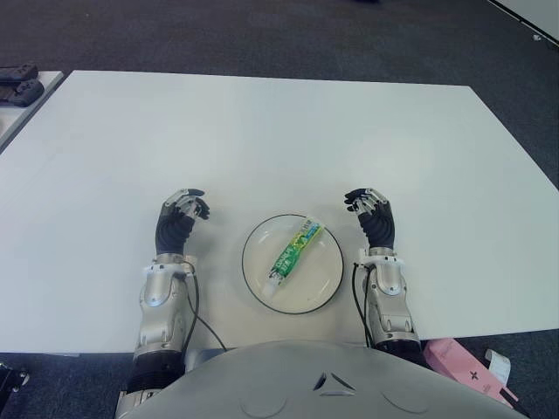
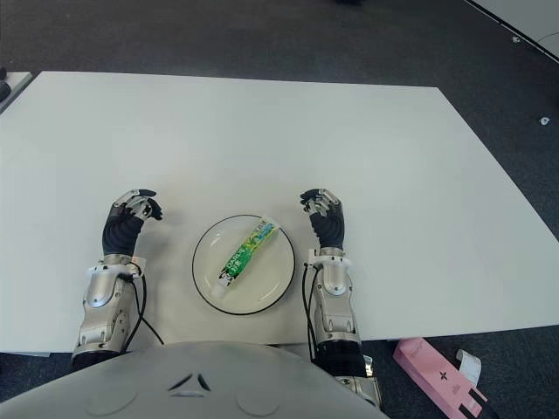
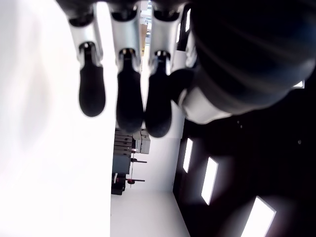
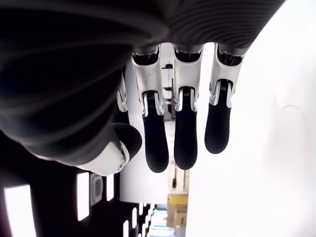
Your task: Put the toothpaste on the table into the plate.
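Toothpaste (image 1: 295,253) already inside the plate (image 1: 325,284), lying diagonally across it, cap end toward the robot's body and crimped end reaching the far rim on the right hand's side. Green-and-white tube, flat on the dish, touched by neither hand. Nothing else in the plate. Judged from this: the placing looks done, with only a pull-back of the arms left, if anything.

Plate between the two hands, nearer the right one. Right hand (image 1: 370,212) just beside the plate's far right rim, close to the tube's crimped end but apart from it. Fingers (image 4: 185,140) loosely bent, hanging free with nothing between them and the thumb, so released, empty. Probably standing there because that end of the tube was the one let go of, though that is only a guess from the layout.

Left hand (image 1: 182,214) beside the plate on its left, a little farther off than the right. Fingers (image 3: 129,106) likewise relaxed, gripping nothing. Neither hand touches the table (image 1: 262,131).

White table otherwise bare around the plate. Pink box (image 1: 467,371) off the table's near right edge, lower down, of no part in the task.
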